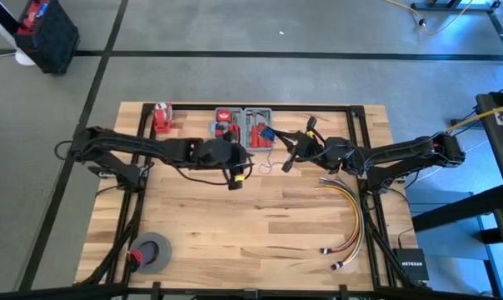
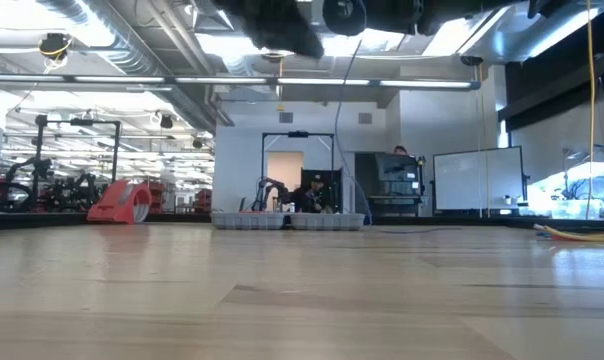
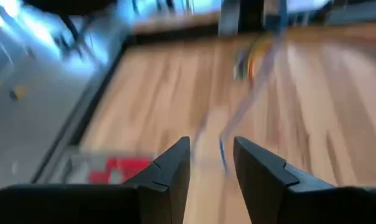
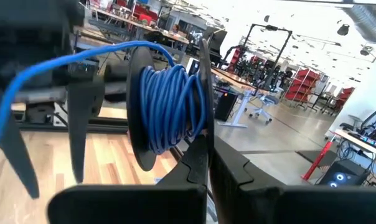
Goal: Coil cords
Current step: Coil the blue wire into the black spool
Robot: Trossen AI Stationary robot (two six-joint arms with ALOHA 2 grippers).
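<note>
A black spool (image 4: 169, 106) wound with thin blue cord (image 4: 166, 109) is held up by my right gripper (image 4: 208, 165), which is shut on it above the table's far middle (image 1: 291, 154). A free length of the cord (image 4: 57, 61) leads off the spool and hangs as a thin line (image 2: 340, 120) down toward the table. My left gripper (image 3: 211, 168) is open, raised above the table's middle (image 1: 239, 175). A thin strand of cord (image 3: 222, 152) shows blurred just beyond its fingertips; I cannot tell whether it touches them. My right gripper pinches the rim of one of the spool's flanges (image 4: 203, 134) between its two fingers. The spool stands out beyond the fingertips, lifted clear of the table, and the wound cord sits beside the held flange.
A grey tool case with red tools (image 1: 245, 129) and a red dispenser (image 1: 161, 117) stand at the far edge. A grey roll of tape (image 1: 151, 252) lies near left. A bundle of yellow, orange and red cables (image 1: 347, 217) lies at the right.
</note>
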